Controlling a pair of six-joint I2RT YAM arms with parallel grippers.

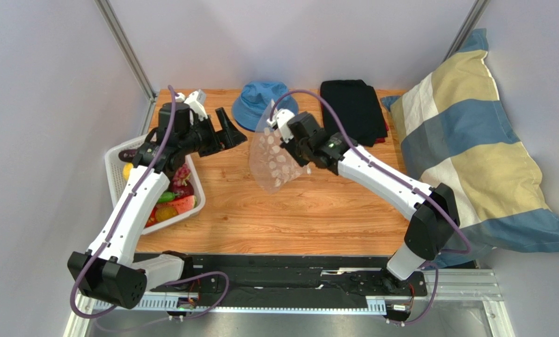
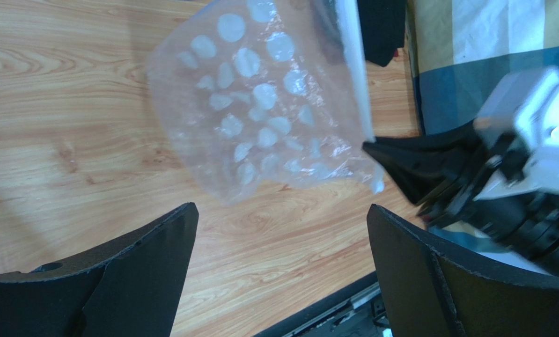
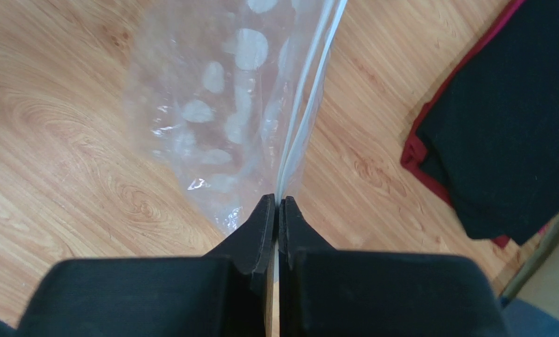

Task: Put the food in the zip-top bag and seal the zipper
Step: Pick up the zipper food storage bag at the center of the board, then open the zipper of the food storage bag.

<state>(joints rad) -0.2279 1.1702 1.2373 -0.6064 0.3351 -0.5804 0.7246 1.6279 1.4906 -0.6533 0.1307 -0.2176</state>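
Note:
The zip-top bag (image 1: 272, 160), clear with white dots, hangs lifted over the middle of the wooden table. My right gripper (image 1: 293, 146) (image 3: 279, 203) is shut on its zipper (image 3: 307, 91), the thin strip along the bag's (image 3: 212, 105) edge. My left gripper (image 1: 233, 137) (image 2: 282, 208) stands open a short way left of the bag (image 2: 254, 105), facing it, with nothing between its fingers. The right gripper's black fingers (image 2: 402, 158) pinch the bag's edge in the left wrist view. The food (image 1: 170, 200) lies in a white mesh basket at the table's left, partly hidden by my left arm.
The white basket (image 1: 117, 168) sits at the left edge. A blue hat (image 1: 261, 102) and folded black cloth (image 1: 353, 109) lie at the back. A striped pillow (image 1: 465, 140) fills the right side. Metal posts stand at both back corners.

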